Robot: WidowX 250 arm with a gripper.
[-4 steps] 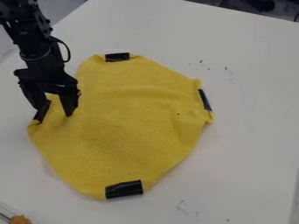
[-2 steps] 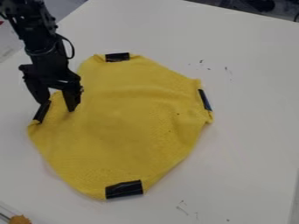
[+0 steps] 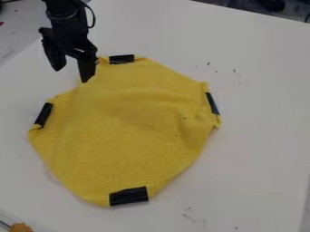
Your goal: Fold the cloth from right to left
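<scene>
- We judge the fold from right to left to be undone: the yellow cloth (image 3: pixel 124 136) lies spread out on the white table (image 3: pixel 260 149), one broad sheet with soft wrinkles and no half laid over the other.
- We see black tape at four places on its rim: the top strip (image 3: pixel 122 59), the left strip (image 3: pixel 43 114), the bottom strip (image 3: pixel 128 195) and the right strip (image 3: pixel 212 103). The left and right ones sit well apart, on opposite sides, which also tells us the sides haven't been brought together.
- Our gripper (image 3: pixel 71 74) is at the cloth's upper left edge, its jaws spread apart with no cloth clamped between them.
- What is left, as we judge it, is the whole fold: grip the right edge, lift it, carry it across to the left side and let go. The small bunch by the right strip might make a tidy grip harder.
- As for brands, labels or writing, we can read none on the cloth or its tape; the dark specks on the table form no letters we can make out.
</scene>
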